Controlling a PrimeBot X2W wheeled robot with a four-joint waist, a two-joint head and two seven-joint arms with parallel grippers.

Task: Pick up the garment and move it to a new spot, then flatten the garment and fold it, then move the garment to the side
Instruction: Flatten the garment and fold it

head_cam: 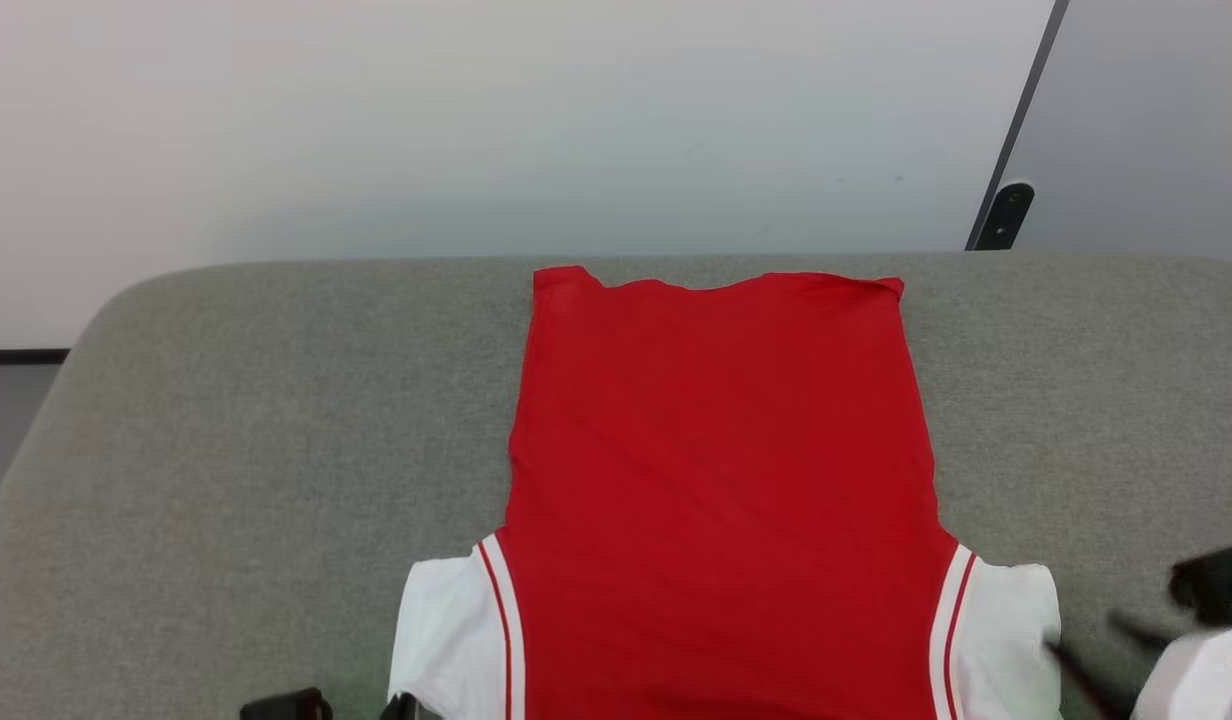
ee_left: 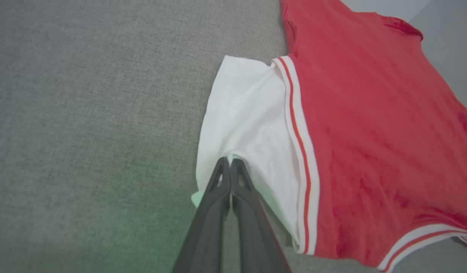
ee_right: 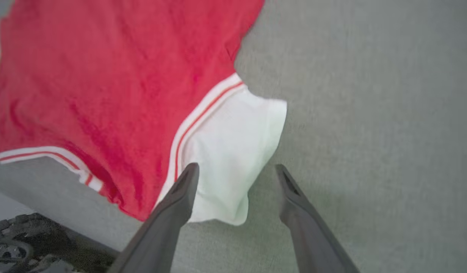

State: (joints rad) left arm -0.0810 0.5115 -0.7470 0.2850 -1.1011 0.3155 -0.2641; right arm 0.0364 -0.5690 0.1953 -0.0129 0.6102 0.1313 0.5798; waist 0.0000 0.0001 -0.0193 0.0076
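Note:
The garment (head_cam: 721, 480) lies spread flat on the grey cushion (head_cam: 256, 440), its plain red side up, hem at the far end and white sleeves near me. In the left wrist view my left gripper (ee_left: 230, 162) is shut, its tips pinching a small pucker of the white left sleeve (ee_left: 248, 117); a dark part of it shows at the sleeve's corner (head_cam: 401, 706). My right gripper (ee_right: 236, 170) is open, fingers spread over the outer end of the white right sleeve (ee_right: 233, 148) and holding nothing. It appears blurred at the lower right (head_cam: 1106, 650).
A white wall rises behind the cushion, with a dark post (head_cam: 1006, 215) at the back right. The cushion's rounded left corner drops to the floor (head_cam: 6, 410). Beyond the cushion's near edge, dark parts of the robot's base (ee_right: 21, 242) show.

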